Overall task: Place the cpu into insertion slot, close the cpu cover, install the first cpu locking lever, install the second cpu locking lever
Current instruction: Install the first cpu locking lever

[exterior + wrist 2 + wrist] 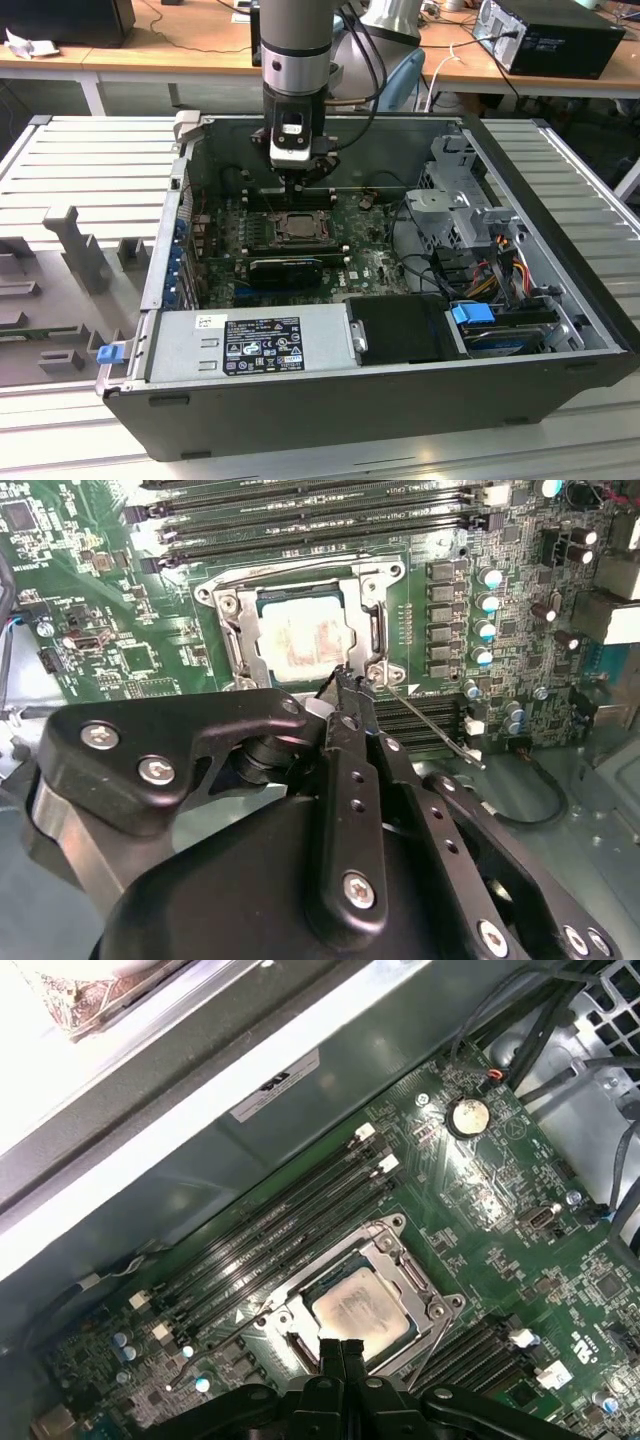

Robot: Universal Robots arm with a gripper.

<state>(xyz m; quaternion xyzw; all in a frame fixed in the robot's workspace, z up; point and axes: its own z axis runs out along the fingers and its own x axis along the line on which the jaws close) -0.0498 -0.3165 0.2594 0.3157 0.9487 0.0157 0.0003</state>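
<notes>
I'm seeing the cpu (360,1305) sitting in the insertion slot (298,228), the cpu cover (372,605) lying down over it. One thin lever (430,725) is sticking out unlatched, so I'm judging the levers left to do. The pincer (345,678), tips together and empty, is hovering at the cover's corner. Memory slots (270,1235) are crowding both sides, leaving room only above.

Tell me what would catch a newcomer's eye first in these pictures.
The open computer case lies on its side in the exterior view, with the robot arm reaching down into it. In both wrist views the pale cpu sits on the green motherboard, framed by the metal cpu cover, and the black pincer, shut, has its tips at the cover's edge.
</notes>
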